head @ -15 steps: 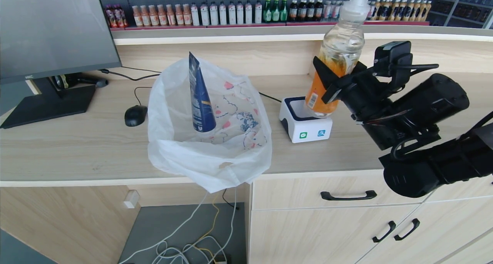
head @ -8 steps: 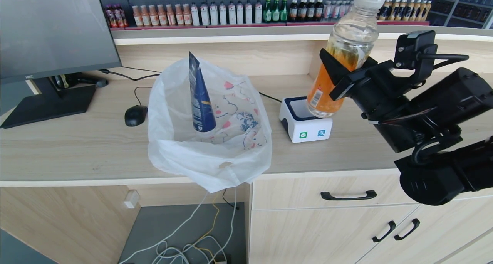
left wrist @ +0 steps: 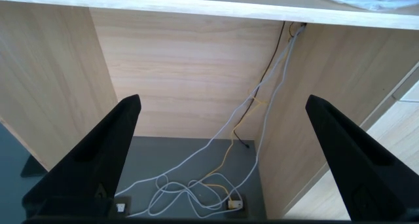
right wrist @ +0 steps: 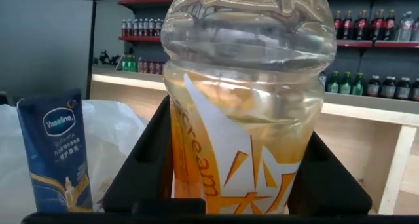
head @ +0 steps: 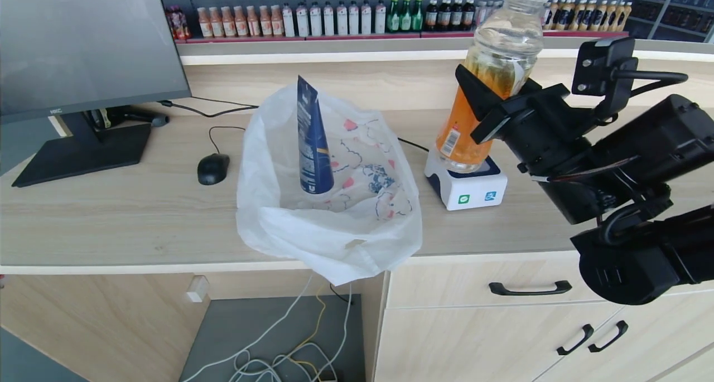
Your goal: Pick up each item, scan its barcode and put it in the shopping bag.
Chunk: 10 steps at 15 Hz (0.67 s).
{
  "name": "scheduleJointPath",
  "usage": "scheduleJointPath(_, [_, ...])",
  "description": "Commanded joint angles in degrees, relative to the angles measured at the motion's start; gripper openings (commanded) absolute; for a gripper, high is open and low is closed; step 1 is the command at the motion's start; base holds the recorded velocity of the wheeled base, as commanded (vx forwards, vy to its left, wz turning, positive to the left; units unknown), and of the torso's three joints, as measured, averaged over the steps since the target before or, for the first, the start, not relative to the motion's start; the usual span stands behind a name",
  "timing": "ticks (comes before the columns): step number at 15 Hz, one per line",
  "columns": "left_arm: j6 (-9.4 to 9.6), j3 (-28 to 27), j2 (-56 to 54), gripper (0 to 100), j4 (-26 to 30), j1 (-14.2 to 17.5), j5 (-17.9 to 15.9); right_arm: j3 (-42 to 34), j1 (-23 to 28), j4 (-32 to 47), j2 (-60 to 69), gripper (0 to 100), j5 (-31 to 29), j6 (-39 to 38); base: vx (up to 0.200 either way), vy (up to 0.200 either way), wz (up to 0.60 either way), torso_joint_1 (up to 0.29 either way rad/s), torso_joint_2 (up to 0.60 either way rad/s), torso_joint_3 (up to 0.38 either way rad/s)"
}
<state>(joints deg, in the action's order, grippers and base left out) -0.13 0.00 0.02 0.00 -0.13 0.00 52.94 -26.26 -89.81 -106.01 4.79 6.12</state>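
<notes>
My right gripper is shut on a clear bottle with an orange label and a white cap. It holds the bottle nearly upright, base just above the white barcode scanner box on the counter. The wrist view has the bottle close up between the black fingers of the right gripper. To the left lies the white shopping bag, mouth open, with a blue tube standing in it, cap down. The blue tube appears beside the bottle too. My left gripper is open in front of the counter.
A monitor stands at the counter's far left, a black mouse between it and the bag. Drink bottles line a shelf behind the counter. Drawers with black handles are below the scanner. Loose cables hang under the counter.
The head camera has shifted, sliding the whole scene right. My right gripper lifted the bottle a little, and its base is still over the scanner.
</notes>
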Motion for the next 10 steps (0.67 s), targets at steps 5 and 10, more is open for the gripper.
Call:
scheduleJointPath(5, [-0.04, 0.0, 0.0, 100, 0.0, 0.0, 0.0, -0.7, 0.2, -0.2, 0.1, 0, 0.0, -0.2, 0.0, 0.2, 0.0, 0.003, 0.0, 0.005])
scheduleJointPath(10, [0.05, 0.0, 0.0, 100, 0.0, 0.0, 0.0, -0.7, 0.2, -0.2, -0.5, 0, 0.0, -0.2, 0.0, 0.04, 0.0, 0.0, 0.0, 0.001])
